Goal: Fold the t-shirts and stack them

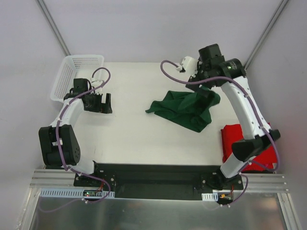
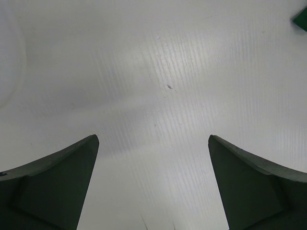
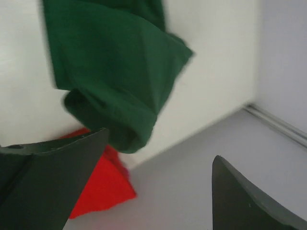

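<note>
White table [image 1: 144, 139] fills the enclosure; the green t-shirt [image 1: 184, 110] lies crumpled right of centre; the red t-shirt [image 1: 235, 136] lies flat at the right edge, partly behind the right arm; 1 mesh basket [image 1: 79, 62] stands at the far-left corner; both pincers gape wide, holding nothing: left gripper [image 2: 153, 187] over bare table, right gripper [image 3: 156, 191] just above the green t-shirt.

Left gripper [image 2: 152, 140], right gripper [image 3: 160, 144]: jaws apart
</note>
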`<state>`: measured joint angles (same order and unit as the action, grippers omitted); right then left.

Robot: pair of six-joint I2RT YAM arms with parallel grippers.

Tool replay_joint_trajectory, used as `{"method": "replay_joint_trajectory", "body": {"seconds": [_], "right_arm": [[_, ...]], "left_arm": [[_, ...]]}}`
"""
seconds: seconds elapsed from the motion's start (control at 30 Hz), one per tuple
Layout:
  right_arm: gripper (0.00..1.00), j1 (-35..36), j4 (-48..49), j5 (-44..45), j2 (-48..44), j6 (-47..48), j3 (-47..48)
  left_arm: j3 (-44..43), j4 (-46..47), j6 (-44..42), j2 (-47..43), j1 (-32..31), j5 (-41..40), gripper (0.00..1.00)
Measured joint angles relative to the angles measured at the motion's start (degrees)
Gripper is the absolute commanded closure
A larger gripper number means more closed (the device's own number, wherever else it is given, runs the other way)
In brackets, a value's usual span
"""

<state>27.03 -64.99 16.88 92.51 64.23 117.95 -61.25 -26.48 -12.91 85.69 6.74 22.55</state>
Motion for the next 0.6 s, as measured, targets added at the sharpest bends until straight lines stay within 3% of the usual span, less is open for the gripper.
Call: {"method": "replay_joint_trajectory", "body": {"seconds": [0.17, 0.3, 0.43, 0.6], "right_arm": [[0.04, -1.6, -7.8, -19.1, 7.5, -4.7, -3.2], [0.04, -1.6, -10.6, -26.5, 7.9, -5.8, -0.3], [0.04, -1.7, -10.1, -26.0, 5.3, -8.9, 0.6], [0.04, -2.4, -5.1, -19.4, -0.1, -11.2, -11.6]], "left_arm": [[0.0, 0.0, 0.0, 0.0, 0.0, 0.0, 0.01], [0.0, 0.0, 0.1, 0.3, -0.1, 1.0, 0.01], [-1.0, -0.2, 0.3, 3.0, -2.1, 1.4, 0.01], [-5.8, -0.4, 0.5, 9.0, -11.3, -0.6, 0.01]]}}
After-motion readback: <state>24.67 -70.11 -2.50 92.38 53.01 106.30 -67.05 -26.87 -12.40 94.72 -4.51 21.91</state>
